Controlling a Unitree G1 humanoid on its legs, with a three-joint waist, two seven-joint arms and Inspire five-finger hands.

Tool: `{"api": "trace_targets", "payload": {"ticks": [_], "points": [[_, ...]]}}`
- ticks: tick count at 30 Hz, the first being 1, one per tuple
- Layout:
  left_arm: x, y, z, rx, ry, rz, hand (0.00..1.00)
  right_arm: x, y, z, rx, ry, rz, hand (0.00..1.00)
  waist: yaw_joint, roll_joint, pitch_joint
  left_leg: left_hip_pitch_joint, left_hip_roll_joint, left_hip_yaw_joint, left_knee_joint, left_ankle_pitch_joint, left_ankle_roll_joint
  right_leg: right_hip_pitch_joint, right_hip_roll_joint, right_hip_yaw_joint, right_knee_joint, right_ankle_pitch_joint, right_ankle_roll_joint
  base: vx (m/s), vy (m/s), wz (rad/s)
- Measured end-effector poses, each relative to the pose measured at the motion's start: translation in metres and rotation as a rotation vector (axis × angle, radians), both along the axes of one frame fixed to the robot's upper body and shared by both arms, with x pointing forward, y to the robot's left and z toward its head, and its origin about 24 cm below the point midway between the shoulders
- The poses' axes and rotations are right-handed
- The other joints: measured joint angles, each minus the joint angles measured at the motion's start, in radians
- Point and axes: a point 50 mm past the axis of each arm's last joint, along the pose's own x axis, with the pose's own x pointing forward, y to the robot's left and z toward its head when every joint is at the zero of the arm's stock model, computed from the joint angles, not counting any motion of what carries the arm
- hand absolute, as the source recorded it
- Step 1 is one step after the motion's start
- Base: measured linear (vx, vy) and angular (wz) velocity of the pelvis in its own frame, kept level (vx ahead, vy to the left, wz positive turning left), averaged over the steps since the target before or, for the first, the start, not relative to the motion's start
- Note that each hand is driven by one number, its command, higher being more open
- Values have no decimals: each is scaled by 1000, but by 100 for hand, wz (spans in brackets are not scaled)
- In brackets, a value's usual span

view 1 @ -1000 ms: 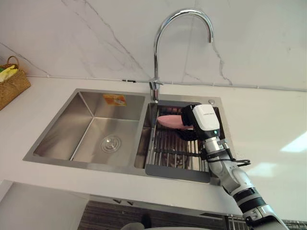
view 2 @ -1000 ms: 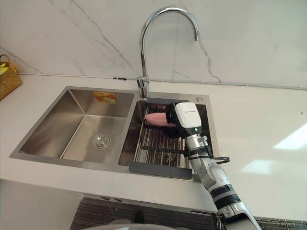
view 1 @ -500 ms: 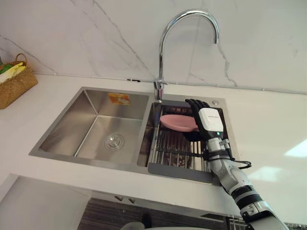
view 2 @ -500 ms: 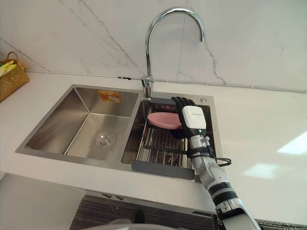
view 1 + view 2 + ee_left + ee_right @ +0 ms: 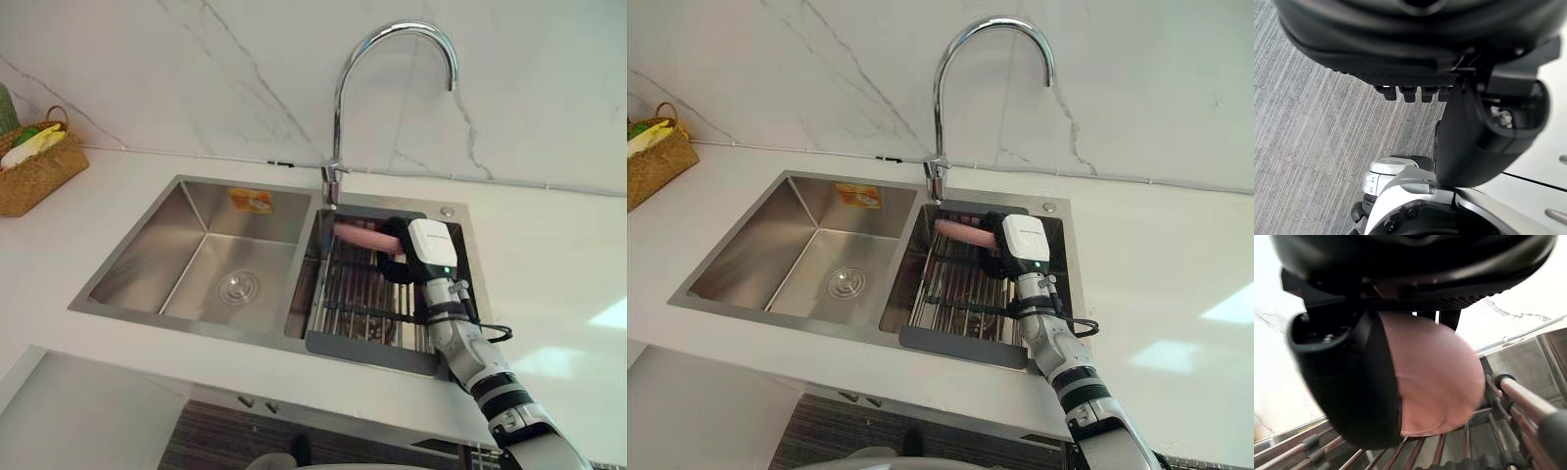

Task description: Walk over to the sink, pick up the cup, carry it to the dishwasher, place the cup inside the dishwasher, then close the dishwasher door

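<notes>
The pink cup is over the wire rack in the sink's right basin, just below the tap. My right hand comes in from the right and is still closing on it. In the right wrist view the cup sits between the dark thumb and the fingers above it, with the rack's bars underneath. My left hand hangs low over grey floor with relaxed fingers, holding nothing.
The steel double sink is set in a white counter, its left basin bare with a drain. A tall curved tap rises behind the rack. A wicker basket stands at the far left on the counter.
The right hand's fingers, straight beside the cup half a second ago, are curling round it, and the cup has tipped more edge-on. The camera has shifted a little.
</notes>
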Motion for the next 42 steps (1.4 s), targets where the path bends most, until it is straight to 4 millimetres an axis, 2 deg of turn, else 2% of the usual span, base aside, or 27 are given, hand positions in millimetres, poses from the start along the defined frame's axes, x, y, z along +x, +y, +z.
{"api": "trace_targets", "payload": {"ticks": [10, 16, 20, 23, 25, 30, 32, 33, 35, 39, 42], "points": [[1, 0, 0, 1, -6, -2, 100, -1, 12, 2, 49, -55, 33, 0, 3, 0, 1, 0, 1, 4, 0, 0, 0, 0, 0, 4, 0, 0, 0, 0, 0, 0], [2, 1, 0, 4, -17, -2, 100, -1, 17, 21, 152, -140, 46, 0, 2, 2, 3, 0, 5, 21, 0, -2, -2, -8, 0, 26, 3, 0, 0, -1, 2, -8], [1, 0, 0, 3, -17, 3, 100, -5, 16, 61, 277, -337, 43, 0, -1, 6, 5, 2, 8, 37, 0, -4, -2, -17, -1, 45, 11, 0, 0, 0, 7, -12], [1, -1, 0, -1, -17, 5, 100, -12, 6, 98, 363, -517, 22, 0, -12, 5, 5, 8, 11, 54, 0, -8, -4, -21, -1, 64, 14, 1, -1, 2, 9, -15], [-1, -1, 0, -1, -13, 7, 100, -15, 0, 107, 382, -558, 10, 0, -12, 5, 5, 18, 15, 75, 0, -14, -8, -23, 0, 84, 15, 2, -3, -4, 14, -34], [-3, -1, 0, 7, -9, 7, 100, -42, -35, 115, 427, -628, -98, 0, -31, 4, 3, 22, 22, 120, 0, -25, -3, -42, 3, 132, 14, 7, -9, 5, 15, -29], [-6, 0, -1, 9, 2, 7, 100, -57, -59, 116, 399, -656, -195, 0, -53, 1, 2, 22, 23, 132, 0, -27, 1, -47, 3, 144, 14, 11, -10, 28, 16, -17], [-6, 0, -1, 11, 3, 3, 100, -60, -66, 117, 390, -663, -227, 0, -57, 1, 2, 22, 23, 133, 0, -28, 2, -47, 3, 145, 15, 11, -10, 29, 15, -11], [-6, 1, -1, 11, 6, -1, 100, -77, -94, 116, 355, -687, -363, 0, -68, -2, -3, 23, 25, 145, 0, -31, 3, -55, 3, 159, 21, 11, -10, 25, 12, -15], [-10, 1, -2, 6, 25, 14, 100, -99, -128, 111, 305, -689, -558, 0, -89, -9, -9, 21, 27, 157, 0, -35, 4, -88, -4, 179, 71, -2, -13, 0, 21, -14], [-13, 3, -2, 9, 41, 13, 100, -120, -152, 98, 257, -653, -720, 0, -111, -16, -8, 16, 25, 173, 0, -40, 8, -151, -26, 204, 185, -34, -15, -43, 54, -15]]}}
